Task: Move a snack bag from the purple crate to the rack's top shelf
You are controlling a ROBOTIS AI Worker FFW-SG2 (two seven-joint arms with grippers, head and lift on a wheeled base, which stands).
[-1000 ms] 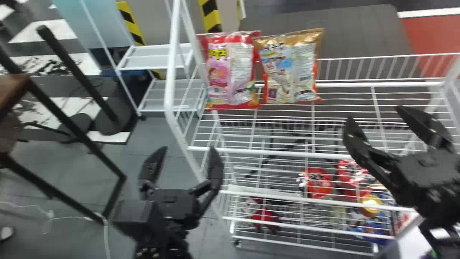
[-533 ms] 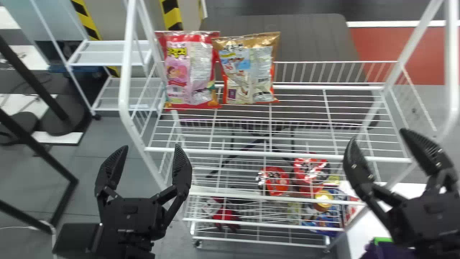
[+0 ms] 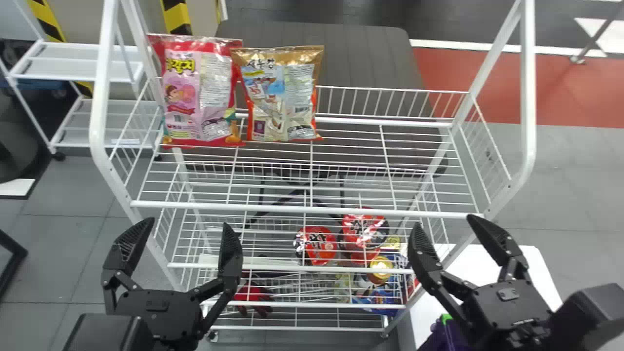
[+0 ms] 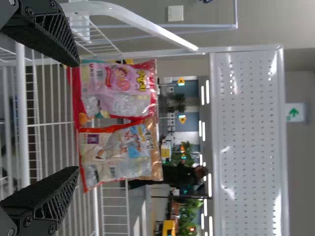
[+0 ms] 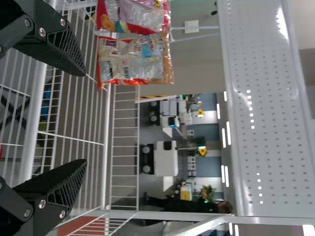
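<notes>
The pink snack bag (image 3: 195,97) and the gold snack bag (image 3: 280,97) are stood side by side at the left of the rack's top shelf (image 3: 341,212). Before it, the left gripper (image 3: 187,225) and the right gripper (image 3: 443,222) are held open and empty. The purple crate (image 3: 444,336) is partly hidden by the right arm.

White desk (image 3: 480,263) at right. Lower shelves: two round red packs (image 3: 319,245) side by side, yellow round item (image 3: 380,269), blue pack (image 3: 382,301) near it, red-and-black item (image 3: 251,294) farther left. Behind: dark ribbed tabletop (image 3: 341,53), black legs under it. Upper left: small white shelf unit (image 3: 80,61), yellow-black striped strips (image 3: 175,17). Upper right: red floor area (image 3: 487,80), edged by white line (image 3: 468,46). Gray tile floor (image 3: 68,243). Left wrist view: green arrow sign (image 4: 294,112), plants (image 4: 188,211), wall plate (image 4: 175,13).
</notes>
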